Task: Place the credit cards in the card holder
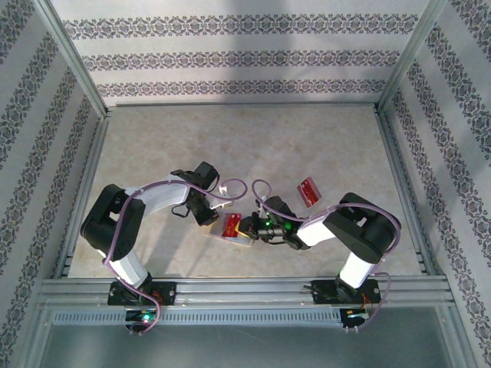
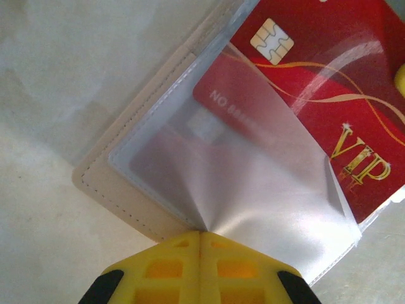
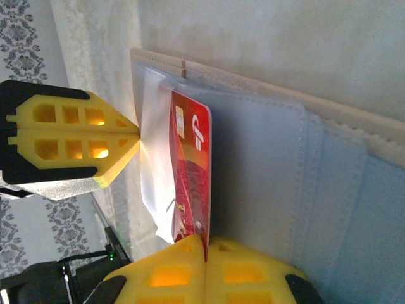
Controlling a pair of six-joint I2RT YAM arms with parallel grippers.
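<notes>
— Card holder, tan-beige folding wallet with clear plastic sleeves [image 1: 236, 240], where?
— Open flat on the pale marbled table [image 1: 230, 146], near edge, between the 2 arms.
— Cards?
— 1 glossy red plastic credit card [image 3: 190, 164] at the holder's sleeve mouth. A 2nd red card [image 1: 308, 191] lies loose on the table, well apart to the right.
— Grippers?
— Left gripper [image 2: 201, 234] closed, pinching a frosted clear sleeve [image 2: 253, 209] up. Right gripper [image 3: 206, 242] closed on the red card's edge.
— Step?
— Insertion, my call: card partly under the sleeve. Next needs a straight push along the pocket, sleeve lifted, card flat or it jams on the seam.
— Text?
— Gold "VIP" and a gold chip. "NO 888" reads through the sleeve, rest hidden. 2nd red card: white marks, unreadable.
</notes>
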